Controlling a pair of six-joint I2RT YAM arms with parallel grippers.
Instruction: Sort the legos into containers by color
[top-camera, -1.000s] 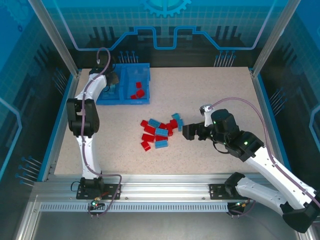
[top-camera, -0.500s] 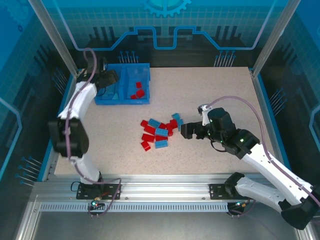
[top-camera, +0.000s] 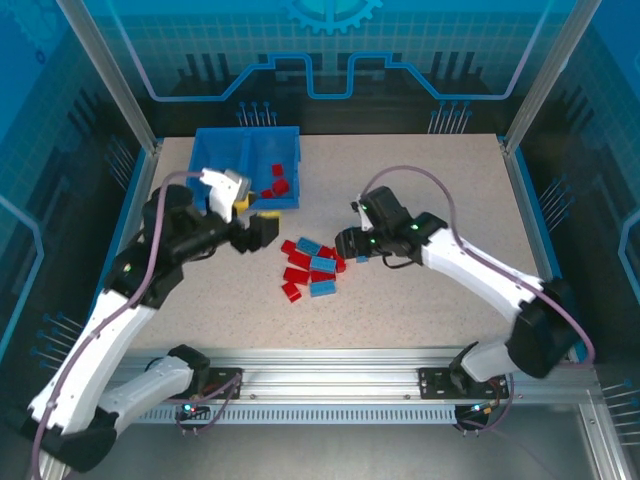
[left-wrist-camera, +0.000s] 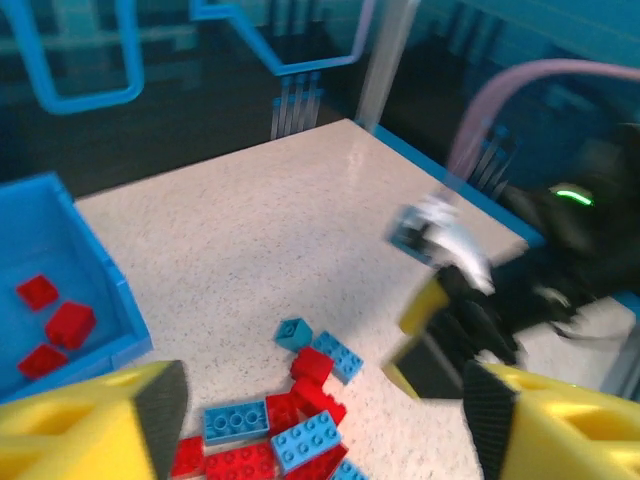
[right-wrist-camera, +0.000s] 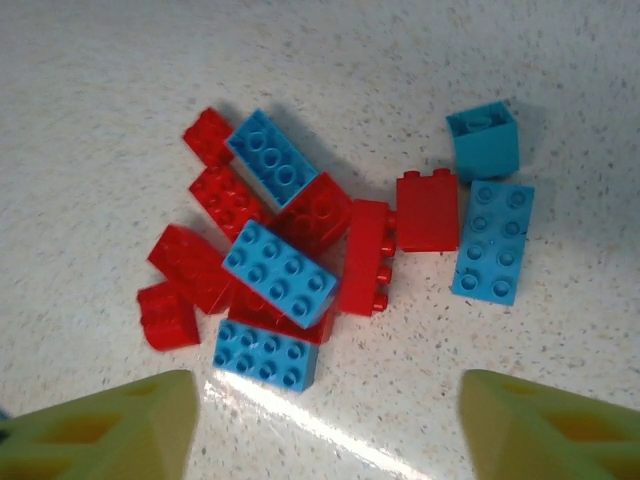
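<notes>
Legos (top-camera: 315, 265) heaped mid-table, mostly studs up, bricks angled every which way. Blue bin (top-camera: 222, 155) lies lengthwise along the far edge, left corner. Right gripper (top-camera: 347, 245) hovers at the pile's right end, fingers (right-wrist-camera: 120, 430) spread and empty. Left gripper (top-camera: 264, 232) is just left of the pile, wide open, holding nothing.

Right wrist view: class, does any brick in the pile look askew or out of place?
A long red brick and the square red brick next to it lie on their sides, studs pointing sideways. A light blue brick rests on top of other red bricks instead of on the table. Nothing looks damaged.
</notes>
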